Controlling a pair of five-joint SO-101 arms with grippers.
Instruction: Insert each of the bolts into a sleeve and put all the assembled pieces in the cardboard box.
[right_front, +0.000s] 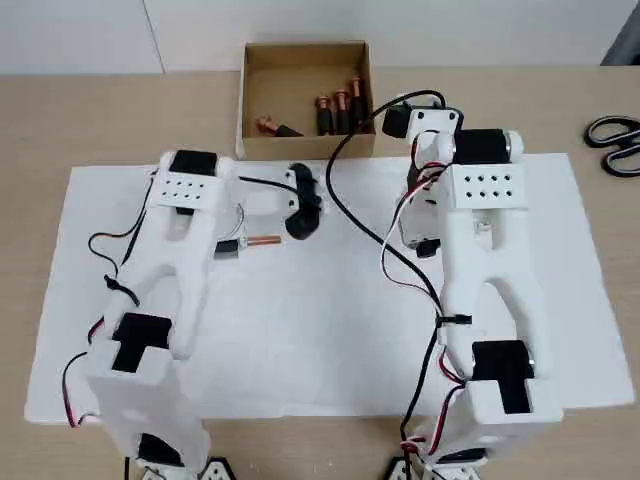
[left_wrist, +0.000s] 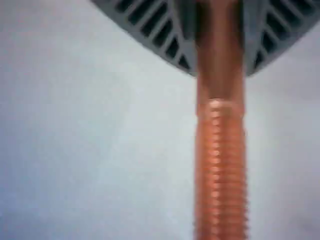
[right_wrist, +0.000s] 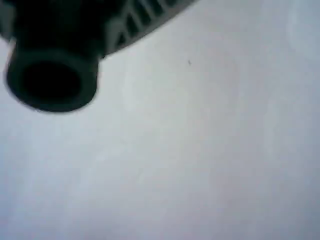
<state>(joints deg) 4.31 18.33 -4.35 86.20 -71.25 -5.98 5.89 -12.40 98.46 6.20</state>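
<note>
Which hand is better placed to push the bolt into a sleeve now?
Probably left: the left hand grips the bolt with its threads free, while the right hand holds a sleeve.

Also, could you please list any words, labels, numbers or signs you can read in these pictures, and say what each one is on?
None: no text can be read in any view. The cardboard box, white sheet, copper bolt, black sleeve and scissors bear no print that shows.
</note>
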